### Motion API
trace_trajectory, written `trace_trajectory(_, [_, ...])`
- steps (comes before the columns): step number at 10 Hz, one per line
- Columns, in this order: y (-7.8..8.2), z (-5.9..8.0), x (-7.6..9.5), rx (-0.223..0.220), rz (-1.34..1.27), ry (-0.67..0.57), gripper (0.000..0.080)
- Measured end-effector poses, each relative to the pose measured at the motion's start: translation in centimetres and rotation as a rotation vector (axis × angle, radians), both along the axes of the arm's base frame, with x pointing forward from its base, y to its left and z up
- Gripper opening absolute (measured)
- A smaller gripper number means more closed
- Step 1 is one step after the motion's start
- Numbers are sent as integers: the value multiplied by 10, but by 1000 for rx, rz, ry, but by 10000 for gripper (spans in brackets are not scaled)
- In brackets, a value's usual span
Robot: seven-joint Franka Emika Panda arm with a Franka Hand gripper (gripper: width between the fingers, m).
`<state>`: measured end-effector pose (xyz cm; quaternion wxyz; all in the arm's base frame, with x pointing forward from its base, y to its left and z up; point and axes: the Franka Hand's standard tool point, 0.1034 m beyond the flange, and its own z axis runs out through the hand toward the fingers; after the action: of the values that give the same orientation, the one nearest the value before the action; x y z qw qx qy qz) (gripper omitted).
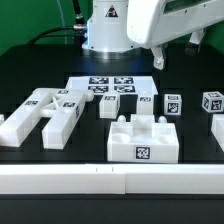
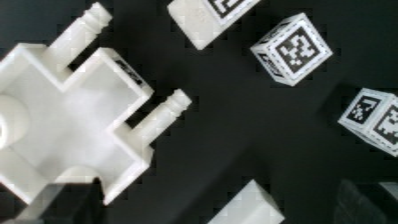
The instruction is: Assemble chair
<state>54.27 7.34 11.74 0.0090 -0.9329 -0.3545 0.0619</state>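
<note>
While the glossy white two-finger pincer (image 1: 159, 58) hangs released above the black table (image 1: 60, 60), gripping nothing, the chair's matte white plastic parts lie loose below it. In the exterior view, the slotted seat block (image 1: 143, 140) sits nearer the camera than the pincer. The long bars (image 1: 40, 112) lie well off toward the exterior view's left, and a small tagged cube (image 1: 173, 102) sits almost beneath it (a second cube (image 1: 212, 102) lies further right). In the wrist view, its dark blurred fingers (image 2: 57, 198) stand wide apart near a pegged white block (image 2: 71, 100).
</note>
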Motion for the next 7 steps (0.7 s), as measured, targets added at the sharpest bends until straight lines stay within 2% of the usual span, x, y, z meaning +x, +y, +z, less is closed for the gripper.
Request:
trace_trajectory(5, [0,-1,-1,0,-7,1,649])
trace_trajectory(7, [-3,-8,-6,-5,-66,-1,649])
